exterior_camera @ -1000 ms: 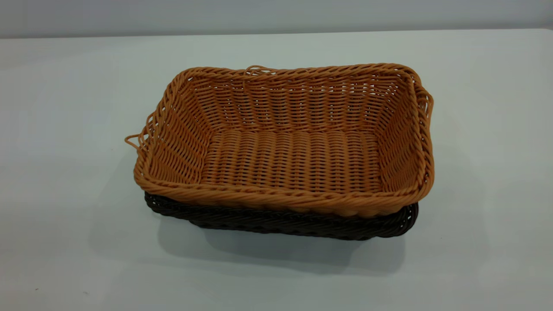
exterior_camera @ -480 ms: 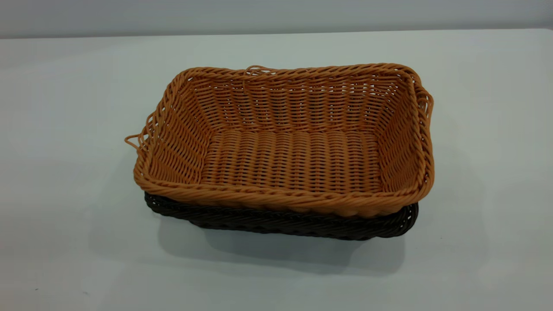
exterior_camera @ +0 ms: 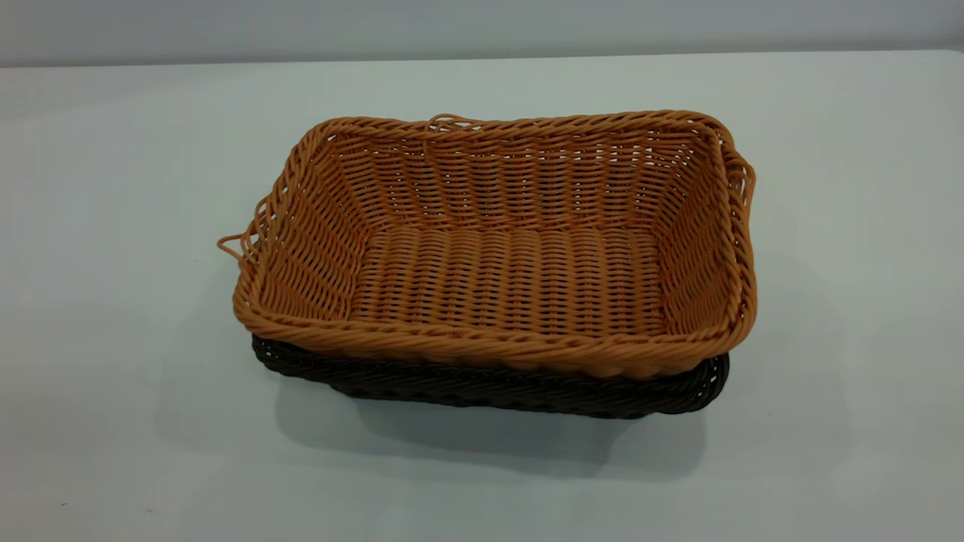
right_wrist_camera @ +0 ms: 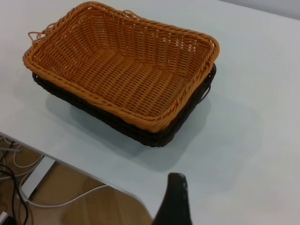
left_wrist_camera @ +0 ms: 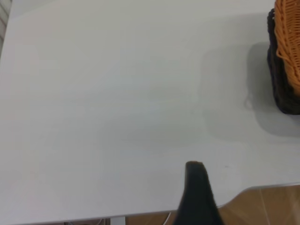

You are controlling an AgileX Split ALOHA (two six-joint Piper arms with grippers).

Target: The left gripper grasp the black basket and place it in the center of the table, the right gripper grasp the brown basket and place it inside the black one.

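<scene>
Your brown basket (exterior_camera: 512, 263) already sits nested in the black basket (exterior_camera: 489, 384) mid-bench (exterior_camera: 113, 188), well away from both pincers, whose opening I cannot tell. Both baskets look light and stiff; take hold at a braided rim.

The setting is presenting as a lab or test bench rather than a home. A wide, plain pale table (exterior_camera: 113, 226) is standing against a bare grey wall (exterior_camera: 482, 26), carrying only two nested wicker baskets (right_wrist_camera: 126, 75) as test props. Beyond the table edge nearest the right gripper (right_wrist_camera: 174, 199), loose white and dark cables (right_wrist_camera: 18, 185) are trailing across a wooden floor (right_wrist_camera: 93, 211) beside a pale frame leg (right_wrist_camera: 35, 176). Close beside the left gripper (left_wrist_camera: 197, 187), the same wood flooring (left_wrist_camera: 262, 206) is showing past the table's corner.
</scene>
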